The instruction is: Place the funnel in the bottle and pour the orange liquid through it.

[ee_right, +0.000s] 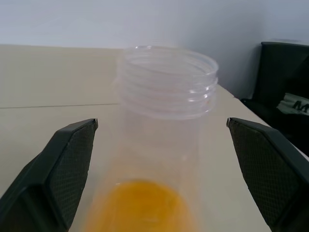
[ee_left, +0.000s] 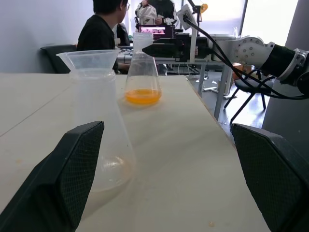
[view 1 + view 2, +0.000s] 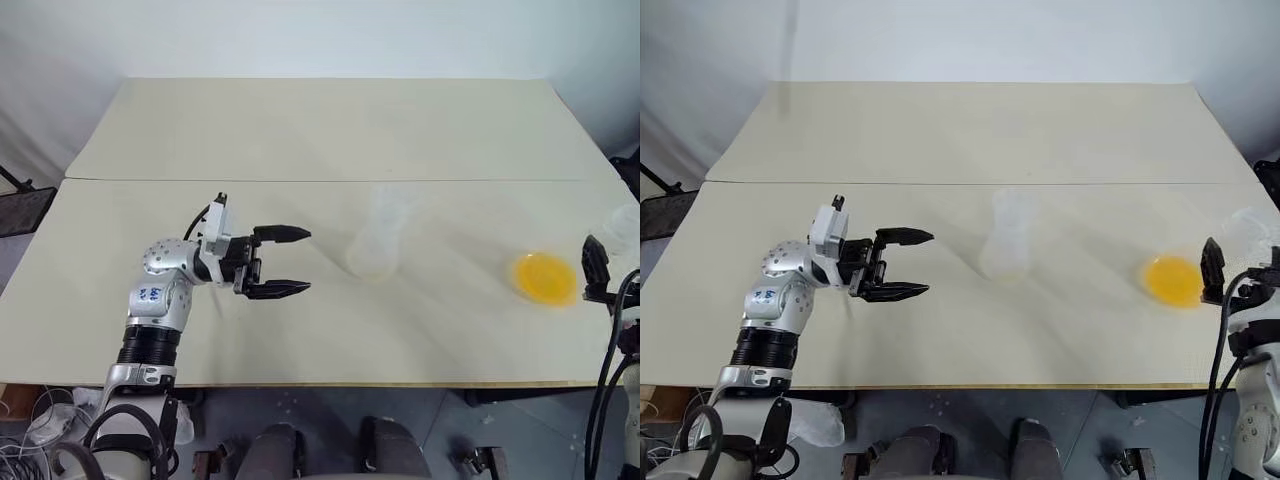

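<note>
On the beige table (image 3: pixel 300 130), both flasks stand; left tool (image 3: pixel 285 262) and right tool (image 1: pixel 159 159) gape wide

Two clear flask-shaped bottles stand on one cream table (image 3: pixel 300 130): the bottle (image 3: pixel 380 240) near centre carrying one funnel (image 2: pixel 91 59), and a second flask (image 3: pixel 545 278) at three o'clock holding one pool of orange liquid (image 2: pixel 143 96). Two grippers flank them.
</note>
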Tool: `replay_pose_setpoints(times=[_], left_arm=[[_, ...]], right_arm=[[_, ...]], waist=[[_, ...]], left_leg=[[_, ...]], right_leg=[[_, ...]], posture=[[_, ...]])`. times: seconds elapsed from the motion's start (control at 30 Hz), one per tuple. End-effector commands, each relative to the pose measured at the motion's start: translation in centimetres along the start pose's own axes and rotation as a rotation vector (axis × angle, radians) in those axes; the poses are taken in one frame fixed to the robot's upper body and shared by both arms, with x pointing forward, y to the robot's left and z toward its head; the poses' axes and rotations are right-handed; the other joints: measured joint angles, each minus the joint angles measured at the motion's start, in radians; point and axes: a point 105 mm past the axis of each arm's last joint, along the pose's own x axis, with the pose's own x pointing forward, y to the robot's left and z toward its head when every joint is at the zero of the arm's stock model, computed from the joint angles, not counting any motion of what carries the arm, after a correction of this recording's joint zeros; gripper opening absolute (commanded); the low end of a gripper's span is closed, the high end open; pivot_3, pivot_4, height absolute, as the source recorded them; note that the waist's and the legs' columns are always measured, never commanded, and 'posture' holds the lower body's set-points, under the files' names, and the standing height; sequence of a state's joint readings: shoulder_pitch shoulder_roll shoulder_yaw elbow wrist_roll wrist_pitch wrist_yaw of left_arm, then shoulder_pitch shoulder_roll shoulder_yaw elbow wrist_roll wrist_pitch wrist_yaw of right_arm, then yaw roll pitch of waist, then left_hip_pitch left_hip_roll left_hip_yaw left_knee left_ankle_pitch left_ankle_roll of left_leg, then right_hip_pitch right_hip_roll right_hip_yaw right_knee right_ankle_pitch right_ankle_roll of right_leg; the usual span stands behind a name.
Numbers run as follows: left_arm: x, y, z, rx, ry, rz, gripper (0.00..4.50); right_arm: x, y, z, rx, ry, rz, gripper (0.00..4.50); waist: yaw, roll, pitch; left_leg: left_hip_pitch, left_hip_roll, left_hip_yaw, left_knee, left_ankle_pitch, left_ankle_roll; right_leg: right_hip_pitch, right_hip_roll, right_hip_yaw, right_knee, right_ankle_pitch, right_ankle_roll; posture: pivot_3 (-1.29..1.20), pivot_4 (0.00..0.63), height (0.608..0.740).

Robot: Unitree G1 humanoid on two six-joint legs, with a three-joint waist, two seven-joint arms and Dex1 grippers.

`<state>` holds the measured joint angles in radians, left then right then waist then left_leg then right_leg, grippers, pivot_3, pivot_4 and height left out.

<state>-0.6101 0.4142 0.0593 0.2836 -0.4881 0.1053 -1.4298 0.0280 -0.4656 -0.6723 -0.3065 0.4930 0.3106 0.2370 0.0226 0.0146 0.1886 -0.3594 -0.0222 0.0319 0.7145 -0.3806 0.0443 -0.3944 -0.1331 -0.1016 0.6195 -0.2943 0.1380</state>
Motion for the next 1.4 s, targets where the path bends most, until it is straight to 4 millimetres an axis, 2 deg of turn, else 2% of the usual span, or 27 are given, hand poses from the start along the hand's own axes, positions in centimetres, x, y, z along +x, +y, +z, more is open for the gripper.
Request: replay_pose_setpoints(times=[0.03,0.43,0.53,0.67,0.83,1.0,1.13,1.33,1.4], left_arm=[[-0.2,-0.1,0.8,0.031,-0.017,0.006,4.46],[-0.1,0.1,0.8,0.033,-0.018,0.013,4.46],[-0.1,0.2,0.8,0.035,-0.017,0.017,4.50],[-0.1,0.2,0.7,0.035,-0.017,0.021,4.50],[0.0,0.2,0.7,0.034,-0.020,0.020,4.50],[0.2,0.3,0.6,0.035,-0.023,0.012,4.50],[0.3,0.5,0.3,0.029,-0.026,0.000,4.50],[1.0,1.0,-0.1,0.023,-0.036,-0.017,4.50],[1.2,1.2,-0.4,0.020,-0.038,-0.023,4.50]], right_arm=[[0.6,0.1,1.4,-0.025,-0.048,0.037,4.50],[3.3,-1.1,0.9,-0.029,-0.046,0.035,4.50],[3.5,-1.1,0.9,-0.014,-0.043,0.038,3.88],[3.4,-0.9,1.1,-0.005,-0.053,0.044,2.61],[3.0,-0.5,1.7,0.002,-0.063,0.046,2.52],[3.0,1.8,4.4,-0.041,-0.105,0.103,2.52],[2.6,5.3,6.4,-0.137,-0.140,0.197,2.52],[2.3,8.9,7.9,-0.296,-0.133,0.250,2.52],[2.2,11.2,8.6,-0.390,-0.152,0.309,2.52]], waist=[[0.000,0.000,0.000],[-0.001,0.000,0.000],[0.000,0.000,0.000],[0.001,0.000,0.000],[0.001,0.000,0.000],[-0.001,0.001,0.001],[-0.001,0.001,0.001],[0.004,0.001,0.001],[0.001,0.001,0.001]], left_leg=[[0.000,0.000,0.000,0.000,0.000,0.000],[0.000,0.000,0.000,0.000,0.000,0.000],[0.000,0.001,0.000,0.000,0.000,0.000],[0.000,0.000,0.000,0.000,0.000,0.000],[0.000,0.000,-0.001,0.000,0.000,0.000],[0.000,0.000,0.000,0.000,0.000,0.000],[0.000,0.001,0.000,0.000,0.000,0.000],[-0.003,0.000,-0.001,0.000,0.000,0.000],[-0.004,0.000,-0.002,0.000,0.000,0.000]], right_leg=[[0.000,0.000,0.000,0.000,0.000,0.000],[0.000,0.000,0.000,-0.001,0.000,0.000],[0.000,0.000,-0.001,-0.001,0.000,0.000],[0.000,0.000,-0.001,-0.001,0.000,0.000],[0.000,0.000,-0.001,-0.001,0.000,0.000],[0.000,0.000,-0.001,-0.001,0.000,0.000],[0.000,0.000,-0.001,-0.001,0.000,0.000],[0.000,0.000,-0.002,-0.004,0.000,0.000],[0.000,0.000,-0.003,-0.005,0.000,0.000]], posture=[[0.00,0.150,0.740],[0.00,0.150,0.740],[0.00,0.150,0.740],[0.00,0.150,0.740],[0.00,0.150,0.740],[0.00,0.150,0.740],[0.00,0.150,0.740],[0.00,0.150,0.740],[0.00,0.150,0.740]])
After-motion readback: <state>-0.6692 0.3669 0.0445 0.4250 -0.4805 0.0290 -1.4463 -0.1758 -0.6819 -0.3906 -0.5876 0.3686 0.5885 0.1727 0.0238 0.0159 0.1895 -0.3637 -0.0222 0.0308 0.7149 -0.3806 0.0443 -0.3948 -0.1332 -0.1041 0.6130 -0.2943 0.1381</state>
